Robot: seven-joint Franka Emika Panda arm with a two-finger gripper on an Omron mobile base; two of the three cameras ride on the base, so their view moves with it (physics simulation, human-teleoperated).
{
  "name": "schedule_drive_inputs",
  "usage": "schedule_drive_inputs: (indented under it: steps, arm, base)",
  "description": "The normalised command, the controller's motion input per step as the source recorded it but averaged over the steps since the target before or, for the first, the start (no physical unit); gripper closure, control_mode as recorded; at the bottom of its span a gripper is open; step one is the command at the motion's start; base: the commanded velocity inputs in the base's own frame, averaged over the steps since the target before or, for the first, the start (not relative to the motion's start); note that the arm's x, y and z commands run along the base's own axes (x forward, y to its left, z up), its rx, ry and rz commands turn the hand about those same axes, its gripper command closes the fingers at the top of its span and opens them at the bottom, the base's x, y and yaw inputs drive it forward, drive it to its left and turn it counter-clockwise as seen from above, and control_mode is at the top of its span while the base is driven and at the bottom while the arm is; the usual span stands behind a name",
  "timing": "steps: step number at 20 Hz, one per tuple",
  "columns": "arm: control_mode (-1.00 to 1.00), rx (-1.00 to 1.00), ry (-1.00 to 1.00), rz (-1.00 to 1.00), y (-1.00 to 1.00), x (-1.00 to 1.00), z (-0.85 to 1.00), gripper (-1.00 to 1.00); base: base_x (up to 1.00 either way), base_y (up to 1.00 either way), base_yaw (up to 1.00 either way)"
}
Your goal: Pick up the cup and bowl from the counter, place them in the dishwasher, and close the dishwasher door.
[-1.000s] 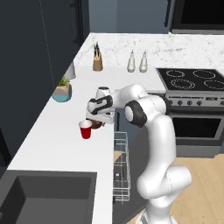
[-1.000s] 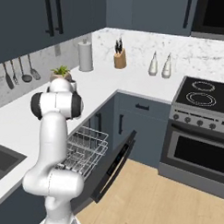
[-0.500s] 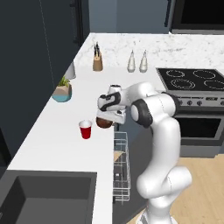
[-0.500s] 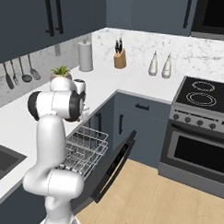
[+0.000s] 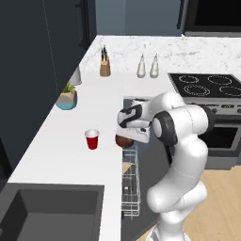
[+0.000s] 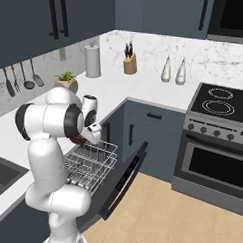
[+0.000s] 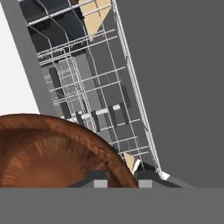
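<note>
One bowl (image 5: 123, 140), clenched by the end effector (image 5: 129, 137), has moved over the rack (image 6: 92, 160).

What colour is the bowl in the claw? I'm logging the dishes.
Dark brown; the bowl shows best in the hand view, its rim pinched by the claw.

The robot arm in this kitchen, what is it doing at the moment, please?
The gripper holds the bowl, pinched at its rim, at the edge of the counter, just above the white wire rack of the dishwasher. The dishwasher door hangs open. The cup stands upright on the counter, not yet picked up. So the bowl goes in first; the cup and the door come later.
</note>
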Motion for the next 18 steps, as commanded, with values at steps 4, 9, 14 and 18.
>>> schedule_drive_inputs:
  steps: [4,9,14,18]
  arm:
    - [-1.0,0.0,0.02,0.15,-0.52,-0.12,-0.19,1.0]
    - [-1.0,0.0,0.0,0.18,-0.27,0.05,-0.36,1.0]
    - [-1.0,0.04,-0.15,0.33,-0.41,0.01,-0.17,1.0]
    - [-1.0,0.2,-0.05,0.31,-0.23,0.24,-0.41,1.0]
  base:
    - [0.0,0.0,0.0]
    - [0.0,0.0,0.0]
    - [0.0,0.0,0.0]
    - [0.0,0.0,0.0]
